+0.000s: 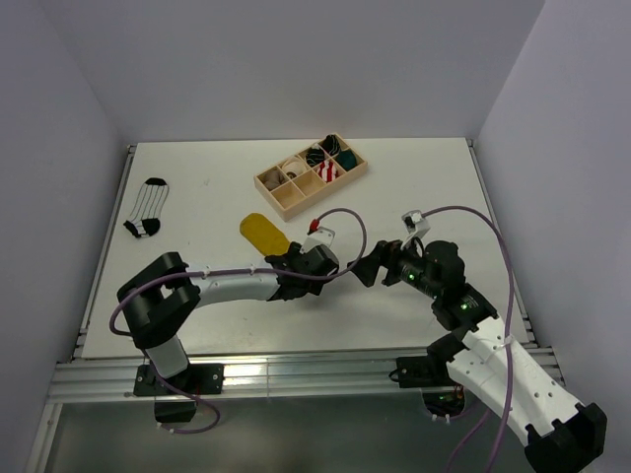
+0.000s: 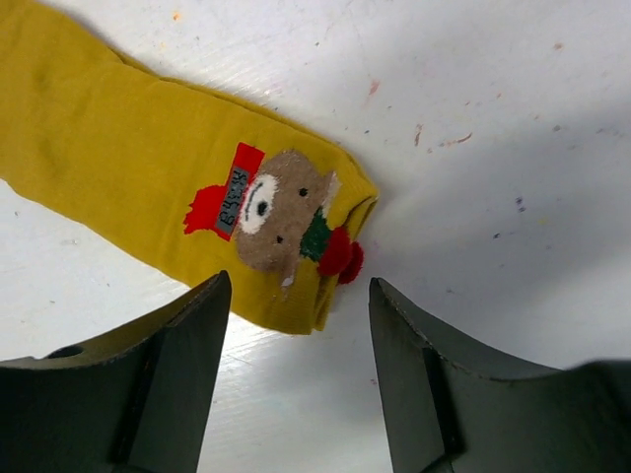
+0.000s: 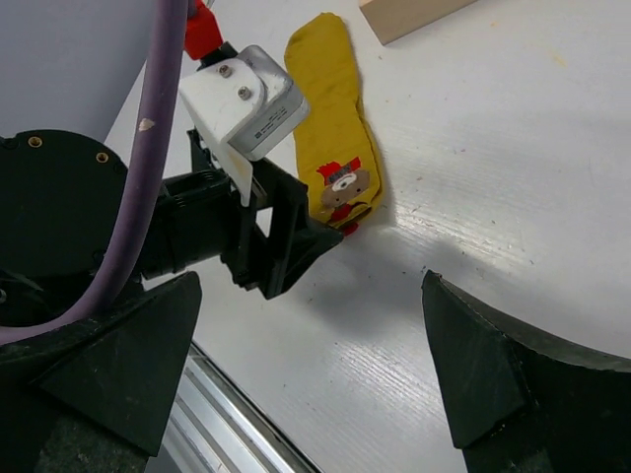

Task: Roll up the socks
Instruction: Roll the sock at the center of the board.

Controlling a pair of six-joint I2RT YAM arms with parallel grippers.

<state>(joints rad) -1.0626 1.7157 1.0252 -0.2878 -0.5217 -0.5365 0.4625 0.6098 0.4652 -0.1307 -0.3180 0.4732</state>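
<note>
One yellow sock [image 2: 148, 168] lies diagonally, bear-patch end toward the left gripper [image 2: 298, 296].

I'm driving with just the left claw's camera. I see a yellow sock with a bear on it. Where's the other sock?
Observer: The striped sock lies flat far off to the left, away from both claws.
Child: What's my other claw doing?
Observer: The right claw is open and empty, hovering just right of the left claw and facing it.
Child: Is there anything past the yellow sock?
Observer: Yes. A wooden tray with little compartments sits beyond the yellow sock, a bit to the right.
</note>
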